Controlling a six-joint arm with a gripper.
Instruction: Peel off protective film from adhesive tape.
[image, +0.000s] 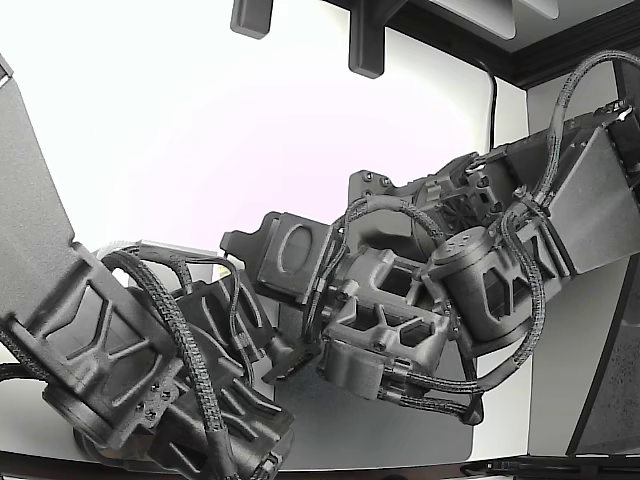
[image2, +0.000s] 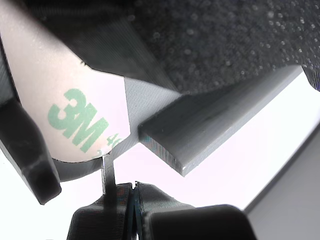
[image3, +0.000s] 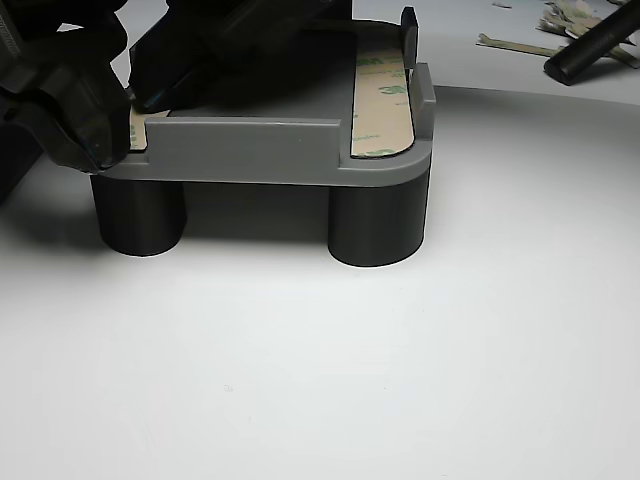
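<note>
A grey part (image3: 250, 150) stands on black round legs (image3: 378, 225). Tan tape strips with green 3M print lie on it, one along the other view's right side (image3: 382, 100) and one at its left corner (image3: 137, 128). The wrist view shows the left strip's liner (image2: 75, 120) close up, flat on the part, next to a grey ledge (image2: 210, 130). My gripper (image2: 135, 202) sits at the liner's rounded end, its black fingers (image2: 165, 215) pressed together along a thin seam. I cannot tell whether liner is caught between them. In the other view the gripper (image3: 95, 125) covers that corner.
A second black arm (image: 470, 270) meets mine (image: 150, 370) over the part in the exterior view. A black tool (image3: 590, 45) and peeled liner scraps (image3: 520, 45) lie at the back right of the white table. A black post (image3: 408, 25) stands on the part's far right.
</note>
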